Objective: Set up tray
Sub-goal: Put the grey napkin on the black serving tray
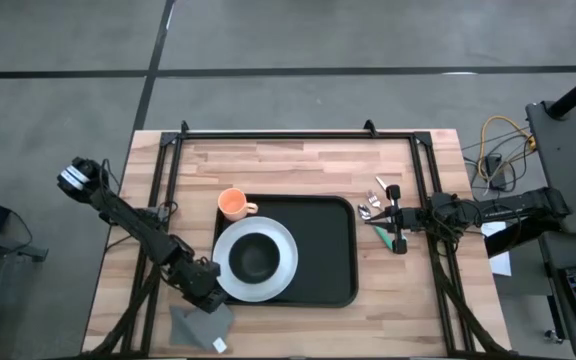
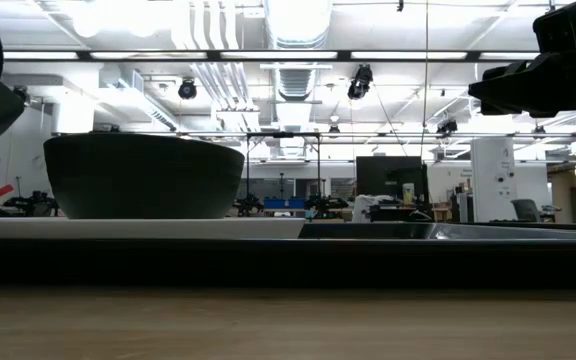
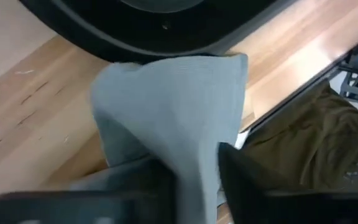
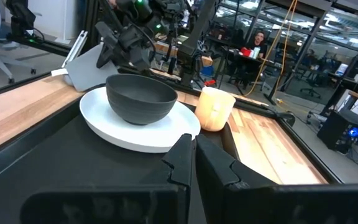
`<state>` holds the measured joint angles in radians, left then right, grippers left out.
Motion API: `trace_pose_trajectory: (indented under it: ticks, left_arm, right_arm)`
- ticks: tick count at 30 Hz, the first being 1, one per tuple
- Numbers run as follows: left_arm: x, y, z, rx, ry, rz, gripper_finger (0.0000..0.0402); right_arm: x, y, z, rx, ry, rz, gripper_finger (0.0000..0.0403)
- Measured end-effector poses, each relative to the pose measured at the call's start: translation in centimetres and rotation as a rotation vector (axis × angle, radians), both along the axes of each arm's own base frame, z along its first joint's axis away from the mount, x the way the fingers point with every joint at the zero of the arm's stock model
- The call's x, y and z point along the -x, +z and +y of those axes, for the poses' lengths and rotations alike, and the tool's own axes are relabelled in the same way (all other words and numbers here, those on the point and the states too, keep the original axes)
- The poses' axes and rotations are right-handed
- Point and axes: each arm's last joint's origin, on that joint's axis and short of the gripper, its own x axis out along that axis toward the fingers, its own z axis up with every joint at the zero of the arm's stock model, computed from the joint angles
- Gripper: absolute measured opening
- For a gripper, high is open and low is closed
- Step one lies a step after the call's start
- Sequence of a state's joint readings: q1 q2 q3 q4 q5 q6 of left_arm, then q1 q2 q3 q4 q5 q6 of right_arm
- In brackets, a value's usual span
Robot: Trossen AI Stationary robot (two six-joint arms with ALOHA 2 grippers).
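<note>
The black tray (image 1: 318, 215) lies mid-table. A white plate (image 1: 278, 275) rests on its left part, with a dark bowl (image 1: 255, 258) on the plate. An orange cup (image 1: 233, 204) stands in the tray's far left corner. A grey napkin (image 1: 196, 325) lies at the near left of the table, beside the tray's corner. My left gripper (image 1: 206, 297) is over the napkin's far edge and closing on it (image 3: 197, 171). My right gripper (image 1: 398, 228) hangs shut at the tray's right rim (image 4: 193, 155) and holds nothing. My left gripper is closing on a raised fold of the grey napkin (image 3: 194, 140) between its two fingers (image 3: 241, 177). It comes slanting down from the table's left. The cloth bunches up into a ridge ahead of the fingers. The rest of the napkin (image 3: 123, 112) lies on the wood beside the tray.
Cutlery (image 1: 373, 207) lies on the wood right of the tray, just beyond my right gripper. A black frame rail (image 1: 298, 135) runs along the table's far side, with struts down both sides. Bare wood lies between the tray and the near edge (image 1: 368, 325).
</note>
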<state>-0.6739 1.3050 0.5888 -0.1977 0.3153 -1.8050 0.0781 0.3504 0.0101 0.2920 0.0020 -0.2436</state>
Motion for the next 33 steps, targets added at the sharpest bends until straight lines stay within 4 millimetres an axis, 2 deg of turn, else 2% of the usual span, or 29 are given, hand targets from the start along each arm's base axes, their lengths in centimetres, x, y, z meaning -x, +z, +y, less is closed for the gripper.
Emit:
trace_pose_trajectory:
  ticks: [2,4,11,25,29,33]
  left_arm:
    - [0.0,0.1,0.0,-0.003,-0.019,-0.020,0.0032]
    - [0.0,0.2,0.0,-0.004,-0.030,-0.034,0.0011]
    - [-0.3,0.7,-0.3,0.010,-0.071,-0.109,0.0001]
    - [-3.6,6.4,-1.9,-0.138,-0.169,-0.543,0.0000]
    - [-4.6,6.5,-1.8,-0.172,-0.187,-0.568,0.0000]
    - [-5.5,5.7,-1.4,-0.199,-0.196,-0.550,0.0000]
  right_arm:
    - [0.0,0.0,0.0,0.000,0.001,0.000,0.0009]
    - [0.0,0.0,0.0,0.000,0.000,0.000,0.0009]
    - [0.0,0.0,0.0,0.000,0.000,0.000,0.0009]
    - [0.0,0.0,0.0,0.000,0.000,0.000,0.0009]
    - [0.0,0.0,0.0,0.000,0.001,0.000,0.0009]
    - [0.0,0.0,0.0,0.000,0.000,0.000,0.0009]
